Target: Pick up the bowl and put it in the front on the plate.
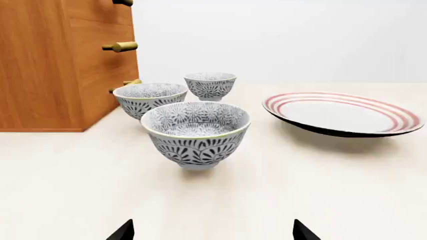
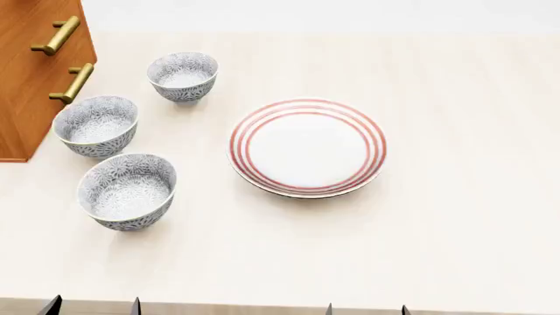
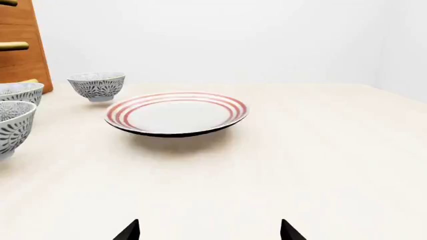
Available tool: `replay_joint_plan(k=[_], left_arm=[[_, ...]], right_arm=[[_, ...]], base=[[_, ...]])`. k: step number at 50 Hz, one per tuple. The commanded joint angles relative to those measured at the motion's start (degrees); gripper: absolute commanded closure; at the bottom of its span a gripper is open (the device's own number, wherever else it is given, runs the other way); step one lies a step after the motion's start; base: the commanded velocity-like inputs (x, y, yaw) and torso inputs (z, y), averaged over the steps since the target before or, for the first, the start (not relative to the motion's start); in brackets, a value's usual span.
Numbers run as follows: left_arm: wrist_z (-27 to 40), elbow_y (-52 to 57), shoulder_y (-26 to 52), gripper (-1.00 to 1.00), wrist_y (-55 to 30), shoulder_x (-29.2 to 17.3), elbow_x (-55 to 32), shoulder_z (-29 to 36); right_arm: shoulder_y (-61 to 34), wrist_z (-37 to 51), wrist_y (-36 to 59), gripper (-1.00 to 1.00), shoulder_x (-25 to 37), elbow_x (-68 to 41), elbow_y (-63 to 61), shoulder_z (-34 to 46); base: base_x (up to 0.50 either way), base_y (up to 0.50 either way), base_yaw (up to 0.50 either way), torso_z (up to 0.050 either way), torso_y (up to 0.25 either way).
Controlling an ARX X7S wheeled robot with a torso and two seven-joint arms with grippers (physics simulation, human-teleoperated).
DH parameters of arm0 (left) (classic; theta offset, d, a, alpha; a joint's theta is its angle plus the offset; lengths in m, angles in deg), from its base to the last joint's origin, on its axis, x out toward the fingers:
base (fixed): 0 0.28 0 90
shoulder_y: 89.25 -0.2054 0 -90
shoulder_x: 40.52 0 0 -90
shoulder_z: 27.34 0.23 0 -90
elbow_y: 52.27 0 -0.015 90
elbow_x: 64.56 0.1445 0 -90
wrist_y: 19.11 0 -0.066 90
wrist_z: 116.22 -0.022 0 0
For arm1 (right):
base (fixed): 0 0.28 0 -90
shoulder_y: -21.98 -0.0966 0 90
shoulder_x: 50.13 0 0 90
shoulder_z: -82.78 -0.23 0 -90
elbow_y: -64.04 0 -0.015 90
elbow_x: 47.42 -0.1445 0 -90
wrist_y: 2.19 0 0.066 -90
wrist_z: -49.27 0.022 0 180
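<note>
Head view: the left gripper [image 2: 92, 306] and right gripper [image 2: 366, 308] show only as dark fingertips at the near edge of the pale surface [image 2: 455, 230], each pair spread apart, holding and touching nothing. The bowl [image 2: 128, 191], nearest of three look-alike grey-patterned bowls, stands upright in front of the left gripper, clear of it. A second bowl [image 2: 96, 125] stands just behind it, and a third bowl [image 2: 183, 77] farther back; the three are close together but apart in this view. The plate [image 2: 307, 147], white with red rings, lies to the right of the bowls, well apart from the front one, with bare surface between them. A wooden cabinet [image 2: 31, 72] with brass handles [image 2: 72, 83] closes off the far left, just beside the second bowl. Wide open surface stretches right of the plate and along the near edge ahead of the right gripper.
</note>
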Motion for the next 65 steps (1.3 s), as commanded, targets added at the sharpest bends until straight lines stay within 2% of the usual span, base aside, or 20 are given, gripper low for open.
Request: replay_joint_plan(k=[1, 2, 28, 32, 35, 38, 41, 50, 65], left_arm=[[4.87, 1.38, -0.55, -1.00, -0.10, -4.14, -2.22, 5.39], [0.72, 0.79, -0.03, -1.00, -0.94, -0.58, -0.31, 0.75], [4.65, 0.62, -0.12, -1.00, -0.80, -3.92, -3.82, 4.71], [5.70, 1.67, -0.54, -1.00, 2.12, -4.31, -2.89, 5.10], [7.82, 6.48, -2.06, -1.00, 10.06, -4.90, -0.05, 5.13], [10.61, 10.07, -3.30, -1.00, 17.16, -5.25, 3.23, 4.58], [11.36, 11.95, -3.82, -1.00, 19.24, -5.65, 4.26, 4.63], [12.58, 11.77, -3.84, -1.00, 19.86, -6.35, 4.84, 5.17], [14.19, 11.89, -4.01, -1.00, 20.95, -7.31, 5.09, 6.01]], right_arm=[[-0.09, 4.32, 0.25, -1.00, 3.77, -4.26, 0.87, 4.77], [0.00, 0.73, 0.43, -1.00, 0.51, -0.68, 0.18, 0.73], [0.19, 4.61, 0.11, -1.00, 3.96, -4.00, 0.15, 4.93], [0.83, 5.54, -5.03, -1.00, 4.57, -2.14, -0.79, 5.84], [2.08, 6.32, -17.85, -1.00, 4.20, -2.81, -3.50, 4.95], [2.99, 7.01, -26.13, -1.00, 4.04, -3.26, -5.15, 4.42], [3.45, 7.45, -30.45, -1.00, 4.06, -3.86, -5.21, 4.31], [3.94, 6.81, -32.19, -1.00, 5.34, -5.61, -5.27, 5.94], [4.35, 6.87, -33.96, -1.00, 6.64, -6.71, -5.74, 7.64]], base=[[0.00, 0.00, 0.00, 0.000, 0.000], [0.00, 0.00, 0.00, 0.000, 0.000], [0.00, 0.00, 0.00, 0.000, 0.000], [0.00, 0.00, 0.00, 0.000, 0.000], [0.00, 0.00, 0.00, 0.000, 0.000], [0.00, 0.00, 0.00, 0.000, 0.000], [0.00, 0.00, 0.00, 0.000, 0.000], [0.02, 0.00, 0.00, 0.000, 0.000], [0.50, 0.00, 0.00, 0.000, 0.000]])
